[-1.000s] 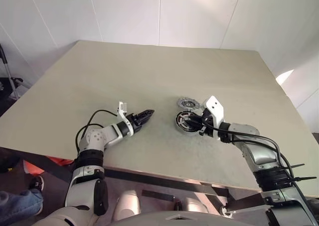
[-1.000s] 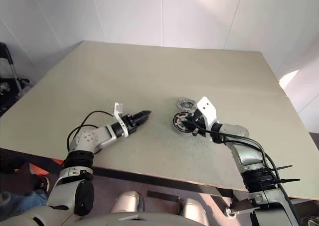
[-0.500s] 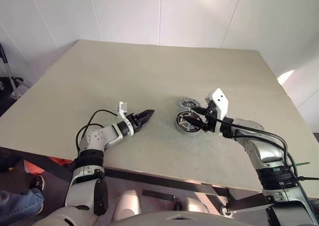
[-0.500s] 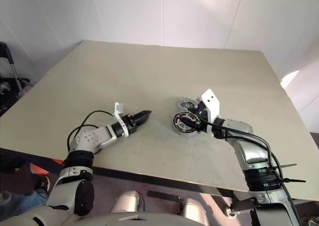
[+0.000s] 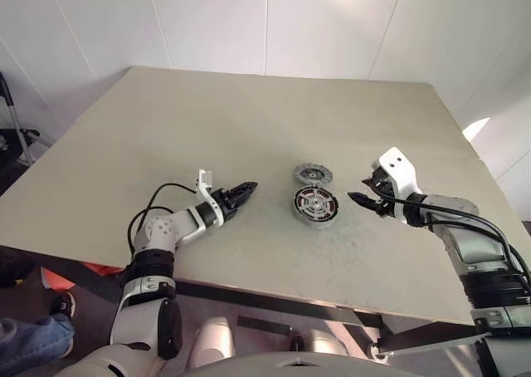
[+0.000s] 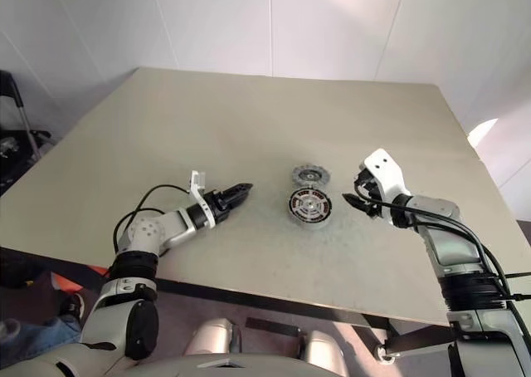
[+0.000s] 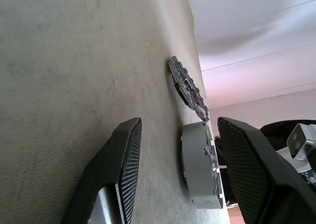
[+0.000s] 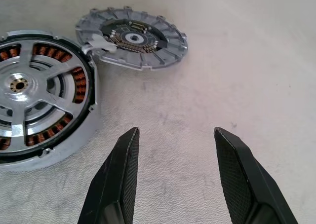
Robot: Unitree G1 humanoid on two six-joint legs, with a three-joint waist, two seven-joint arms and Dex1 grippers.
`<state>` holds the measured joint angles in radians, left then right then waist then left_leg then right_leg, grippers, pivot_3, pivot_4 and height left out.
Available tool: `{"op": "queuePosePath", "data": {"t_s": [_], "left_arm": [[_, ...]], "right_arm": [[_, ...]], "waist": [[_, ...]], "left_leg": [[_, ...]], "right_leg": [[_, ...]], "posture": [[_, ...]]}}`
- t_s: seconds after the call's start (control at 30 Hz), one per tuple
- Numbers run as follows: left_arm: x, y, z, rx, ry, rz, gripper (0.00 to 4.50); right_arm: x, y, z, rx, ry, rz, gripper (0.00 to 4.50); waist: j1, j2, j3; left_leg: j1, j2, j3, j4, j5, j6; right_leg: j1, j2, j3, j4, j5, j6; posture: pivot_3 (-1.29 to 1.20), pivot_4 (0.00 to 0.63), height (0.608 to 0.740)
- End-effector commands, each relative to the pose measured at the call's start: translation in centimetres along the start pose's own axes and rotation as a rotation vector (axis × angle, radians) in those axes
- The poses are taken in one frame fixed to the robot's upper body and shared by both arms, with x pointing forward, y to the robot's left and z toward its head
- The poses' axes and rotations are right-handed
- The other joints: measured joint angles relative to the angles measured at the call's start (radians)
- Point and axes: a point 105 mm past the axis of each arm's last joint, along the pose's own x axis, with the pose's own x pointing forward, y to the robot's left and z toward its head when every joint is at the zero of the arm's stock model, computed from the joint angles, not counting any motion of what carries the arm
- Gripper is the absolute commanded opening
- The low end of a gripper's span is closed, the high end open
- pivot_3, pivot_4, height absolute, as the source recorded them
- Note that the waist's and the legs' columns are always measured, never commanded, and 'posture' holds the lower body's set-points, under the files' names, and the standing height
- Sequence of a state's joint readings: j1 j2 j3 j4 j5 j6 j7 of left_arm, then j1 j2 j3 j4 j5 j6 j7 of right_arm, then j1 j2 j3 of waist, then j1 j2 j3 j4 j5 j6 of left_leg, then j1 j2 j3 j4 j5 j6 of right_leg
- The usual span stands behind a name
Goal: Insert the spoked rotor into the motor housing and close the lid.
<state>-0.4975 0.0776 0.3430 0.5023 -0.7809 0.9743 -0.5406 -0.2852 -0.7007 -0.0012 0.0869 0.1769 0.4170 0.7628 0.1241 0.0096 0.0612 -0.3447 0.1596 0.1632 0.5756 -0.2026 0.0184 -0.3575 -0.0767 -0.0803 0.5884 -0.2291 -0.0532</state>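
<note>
The motor housing (image 8: 74, 142) lies flat on the table at centre right, also seen from above (image 5: 316, 205). The spoked rotor (image 8: 44, 81) sits inside it, and copper windings show between its silvery spokes. The lid (image 8: 131, 36), a silver openwork cap, lies just behind the housing and touches its rim (image 5: 313, 174). My right gripper (image 8: 175, 131) hangs open and empty a little to the right of the housing (image 5: 363, 196). On the housing's left, my left gripper (image 5: 243, 191) points at it with its fingers (image 7: 126, 155) open and nothing between them.
The beige table (image 5: 249, 119) stretches wide behind and to the left of the parts. Its front edge (image 5: 274, 290) runs close below both arms. A person's leg (image 5: 25, 340) shows on the floor at the lower left.
My right gripper has opened, let go of the rotor in the housing, and drawn back to the right and up. The left arm has kept still.
</note>
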Motion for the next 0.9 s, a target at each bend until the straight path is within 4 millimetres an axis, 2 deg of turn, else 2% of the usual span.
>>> {"op": "queuePosePath", "data": {"t_s": [0.03,0.13,0.27,0.4,0.47,0.67,0.9], "left_arm": [[-0.2,0.6,-0.3,-0.001,0.001,0.025,2.62],[-0.2,0.7,-0.2,0.004,0.005,0.027,2.62],[0.1,0.6,-0.1,0.019,0.02,0.025,2.62],[0.6,0.1,0.4,0.032,0.007,0.01,2.62],[0.6,0.1,0.4,0.04,0.002,0.006,2.62],[-0.5,0.7,0.4,0.033,-0.04,0.02,2.62],[-1.0,0.9,0.4,0.026,-0.062,0.031,2.62]], "right_arm": [[-1.2,-0.5,5.4,-0.214,-0.151,0.007,2.67],[-1.6,-0.1,6.1,-0.486,-0.069,0.097,2.67],[-1.2,-1.3,5.5,-0.899,0.135,0.218,2.67],[-0.3,-1.6,5.2,-1.152,0.234,0.373,2.67],[0.1,-1.5,4.7,-1.255,0.27,0.443,2.67],[1.9,0.4,3.9,-1.444,0.257,0.607,2.67],[2.1,2.4,3.9,-1.491,0.18,0.702,2.67]], "waist": [[0.0,0.001,0.0],[0.0,0.002,0.0],[-0.002,0.002,0.0],[-0.002,0.002,0.0],[-0.002,0.002,0.0],[-0.011,0.002,0.0],[-0.031,0.002,0.0]], "left_leg": [[0.0,0.0,0.0,0.0,0.0,0.0],[-0.003,0.0,0.0,0.0,0.0,0.0],[-0.003,0.0,0.0,0.001,0.0,0.0],[-0.004,0.0,0.0,0.002,0.0,0.001],[-0.006,0.0,0.0,0.004,0.0,0.002],[-0.011,0.001,0.001,0.006,0.0,0.007],[-0.02,0.003,0.0,0.019,-0.003,0.011]], "right_leg": [[0.0,0.0,0.0,0.0,0.0,0.0],[-0.003,0.0,0.0,0.0,0.0,0.0],[-0.003,0.0,0.0,0.001,0.0,0.0],[-0.004,0.0,0.0,0.001,0.0,0.0],[-0.005,0.0,0.0,0.001,0.004,-0.006],[-0.009,0.0,0.0,0.003,0.005,-0.008],[-0.016,0.0,0.0,0.011,0.004,-0.009]], "posture": [[0.0,0.0,0.74],[0.0,0.0,0.74],[0.0,0.0,0.74],[0.0,0.0,0.74],[0.0,0.0,0.74],[0.0,0.0,0.74],[0.0,0.0,0.74]]}}
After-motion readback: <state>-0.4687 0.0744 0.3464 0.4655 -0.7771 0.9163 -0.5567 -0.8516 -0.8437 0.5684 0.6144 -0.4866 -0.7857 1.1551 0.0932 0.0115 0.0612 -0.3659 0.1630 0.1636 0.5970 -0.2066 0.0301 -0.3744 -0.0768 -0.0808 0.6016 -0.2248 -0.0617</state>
